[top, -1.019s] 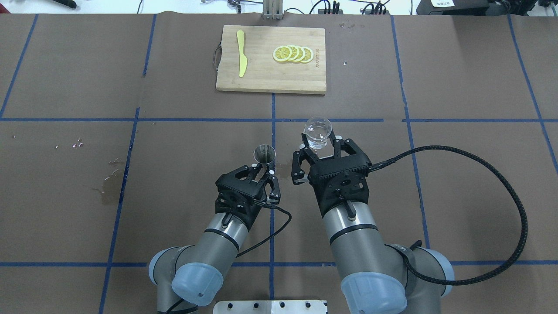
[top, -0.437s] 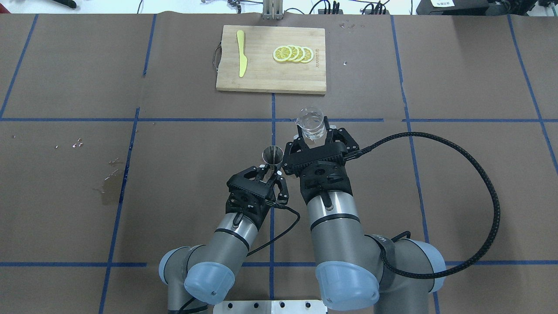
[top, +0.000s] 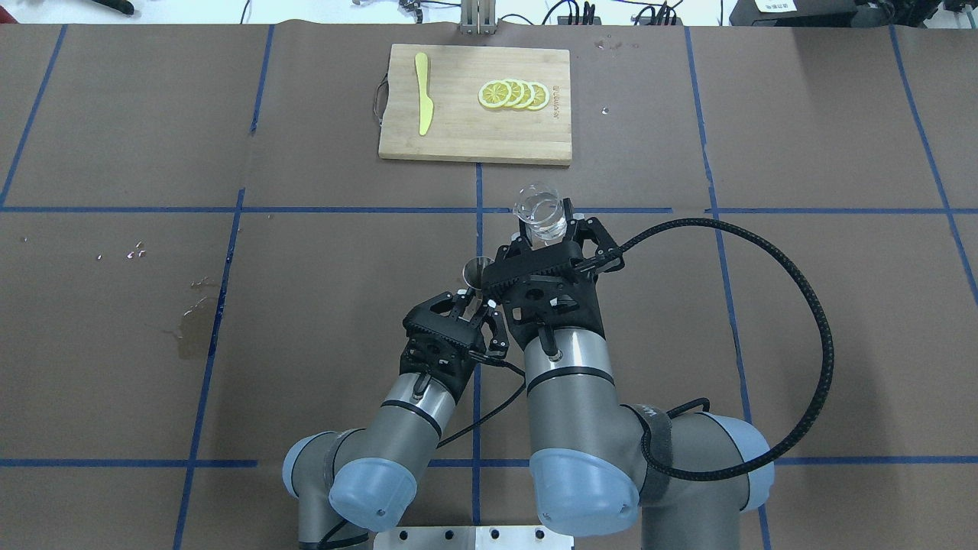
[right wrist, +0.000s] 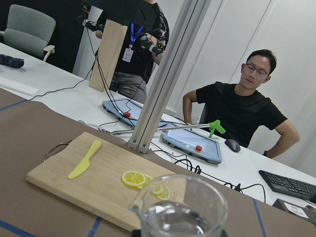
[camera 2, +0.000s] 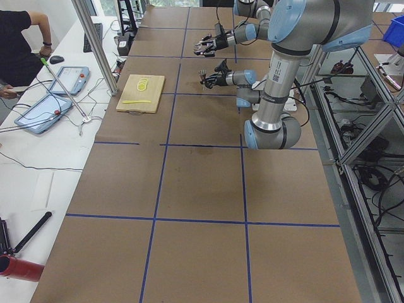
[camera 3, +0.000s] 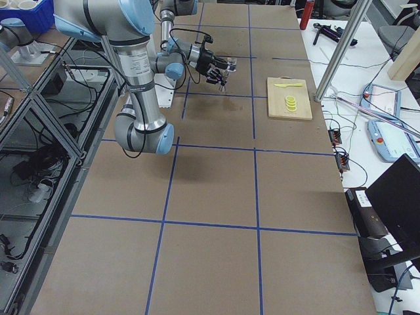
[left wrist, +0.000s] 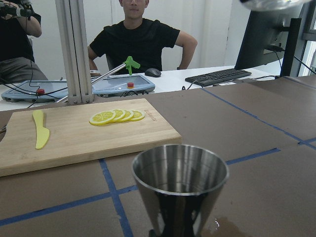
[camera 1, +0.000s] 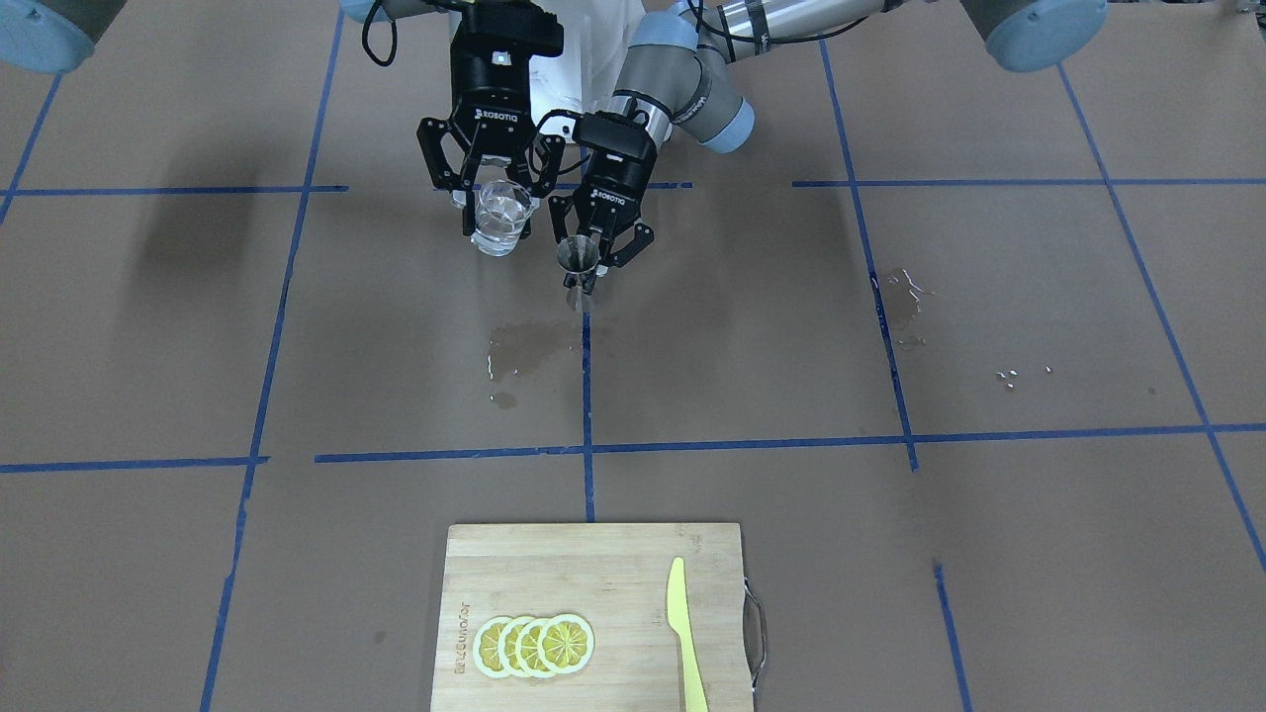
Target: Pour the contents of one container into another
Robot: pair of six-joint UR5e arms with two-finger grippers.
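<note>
- The right gripper (top: 544, 231), clamped on the glass cup (top: 539, 214), had swung left, close beside the left gripper (top: 477, 299).
- The left gripper, closed around the jigger (top: 477, 270), had edged right.
- The cup, already tilted with water, hung just beside the jigger; pouring looked next.

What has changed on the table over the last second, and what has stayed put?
The right gripper, shut on the glass cup, swung left toward the jigger. The left gripper carried the jigger slightly right, so the two vessels are now close together. Both grips held. The cutting board, knife and lemon slices did not move.
</note>
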